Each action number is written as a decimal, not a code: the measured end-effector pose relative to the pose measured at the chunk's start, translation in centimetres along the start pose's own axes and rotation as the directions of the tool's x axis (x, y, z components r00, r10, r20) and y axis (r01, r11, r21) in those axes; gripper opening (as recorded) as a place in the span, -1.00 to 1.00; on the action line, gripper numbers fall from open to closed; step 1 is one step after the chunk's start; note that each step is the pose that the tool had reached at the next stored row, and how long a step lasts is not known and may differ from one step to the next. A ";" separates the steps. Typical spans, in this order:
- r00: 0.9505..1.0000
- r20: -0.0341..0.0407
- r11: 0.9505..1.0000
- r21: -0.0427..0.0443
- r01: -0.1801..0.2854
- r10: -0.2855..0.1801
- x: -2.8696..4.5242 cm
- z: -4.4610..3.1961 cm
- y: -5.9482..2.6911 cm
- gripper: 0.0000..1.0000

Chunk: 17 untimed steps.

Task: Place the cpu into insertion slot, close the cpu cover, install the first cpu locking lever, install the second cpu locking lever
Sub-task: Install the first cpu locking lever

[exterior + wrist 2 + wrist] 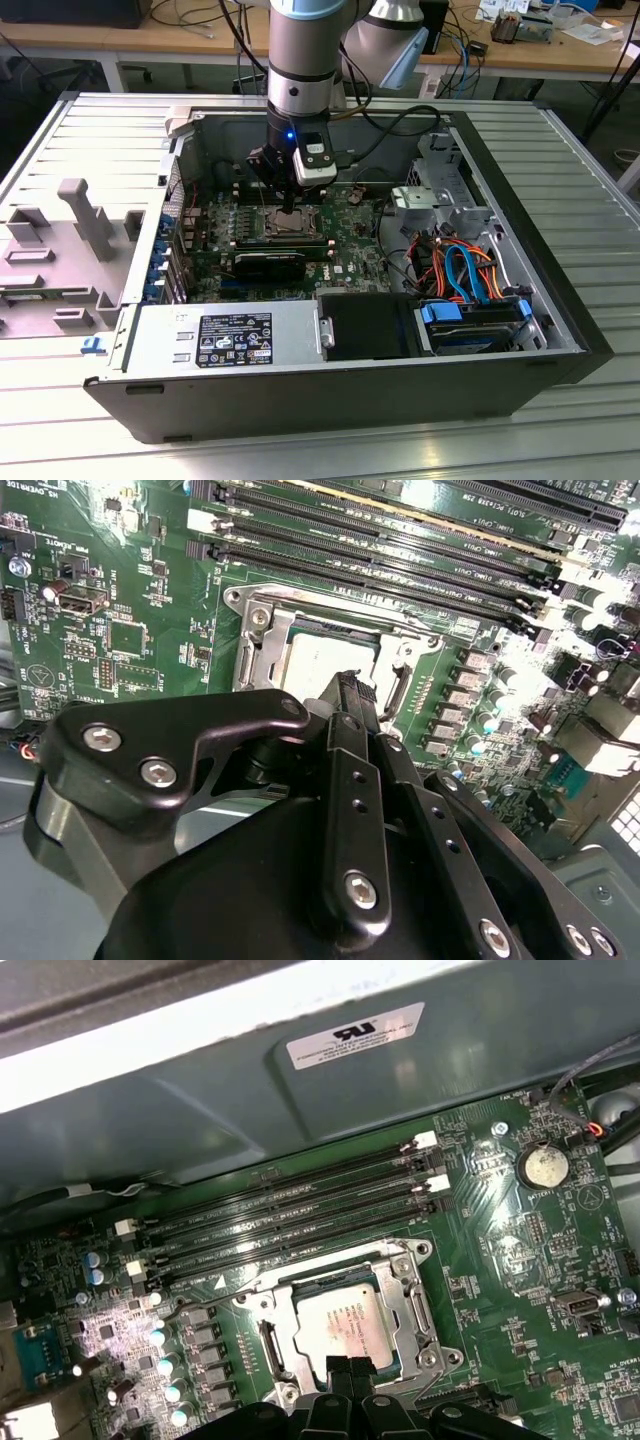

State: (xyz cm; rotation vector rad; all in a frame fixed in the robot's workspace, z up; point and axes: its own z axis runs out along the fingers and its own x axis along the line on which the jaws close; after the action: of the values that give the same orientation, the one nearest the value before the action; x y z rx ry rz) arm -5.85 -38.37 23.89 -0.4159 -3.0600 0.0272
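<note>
You're in a robotics lab, and the exterior view makes the case. Look at the tabletop (560, 180): ribbed aluminium from edge to edge. On it a desktop computer case (330, 400) lies on its side with the panel off, so the green motherboard (350, 225), power supply (225, 335) and orange and blue cables (460, 265) are all on show. A robot arm (300, 60) hangs into the case from above, its gripper (288, 207) over the board. Toward the tabletop's edge at the exterior view's left sits a grey moulded fixture (70, 240). Beyond the far edge you've got wooden workbenches (100, 35) strewn with wires and small gear.
</note>
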 end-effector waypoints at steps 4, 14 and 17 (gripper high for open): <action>1.000 0.000 1.000 0.000 0.005 -0.005 0.00 0.00 0.00 -0.79; 1.000 0.000 1.000 0.001 0.019 -0.019 0.00 0.00 0.00 -0.79; 1.000 0.001 1.000 0.001 0.022 -0.022 0.00 0.00 0.00 -0.79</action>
State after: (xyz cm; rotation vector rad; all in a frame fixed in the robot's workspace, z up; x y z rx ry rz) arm -5.85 -38.37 23.90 -0.3823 -3.0646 0.0282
